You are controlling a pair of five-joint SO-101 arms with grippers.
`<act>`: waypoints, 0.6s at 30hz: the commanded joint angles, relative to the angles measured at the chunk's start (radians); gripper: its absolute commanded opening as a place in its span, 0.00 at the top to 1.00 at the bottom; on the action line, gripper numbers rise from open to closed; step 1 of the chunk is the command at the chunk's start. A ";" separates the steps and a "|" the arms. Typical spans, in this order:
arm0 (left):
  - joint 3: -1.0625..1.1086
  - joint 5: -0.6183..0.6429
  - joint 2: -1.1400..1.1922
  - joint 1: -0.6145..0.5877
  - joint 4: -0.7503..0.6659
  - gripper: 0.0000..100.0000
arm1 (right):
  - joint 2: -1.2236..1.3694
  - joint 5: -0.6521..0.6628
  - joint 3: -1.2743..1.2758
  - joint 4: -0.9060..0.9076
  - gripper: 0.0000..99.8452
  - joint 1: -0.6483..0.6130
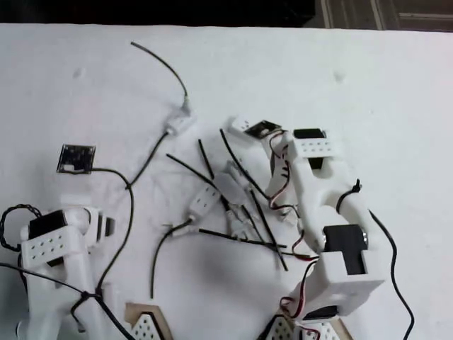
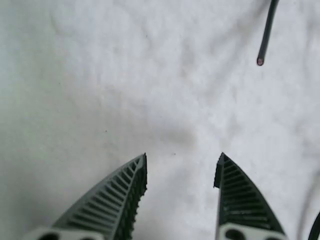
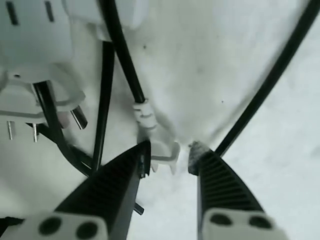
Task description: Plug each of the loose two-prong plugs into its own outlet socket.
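My right gripper [image 3: 169,147] is open, its fingertips on either side of a small white two-prong plug [image 3: 162,154] on a black cable. That plug lies on the white cloth, touching one finger [image 3: 135,165]. In the high view this gripper [image 1: 259,130] is at the right side of the cable pile, by a white plug [image 1: 241,124]. A white outlet socket [image 3: 30,30] with two slots and another plug with bare prongs [image 3: 22,107] lie close by. My left gripper [image 2: 181,160] hangs open over bare cloth, holding nothing.
Several white plugs and sockets [image 1: 205,200] with tangled black cables [image 1: 241,237] lie mid-table. One joined pair [image 1: 180,120] sits farther back. A small black square board [image 1: 76,159] lies at the left. A loose cable end [image 2: 260,61] is ahead of the left gripper.
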 commanded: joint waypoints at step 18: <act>-0.005 0.000 -0.024 -0.008 -0.015 0.77 | -0.015 0.002 0.017 0.022 0.98 -0.061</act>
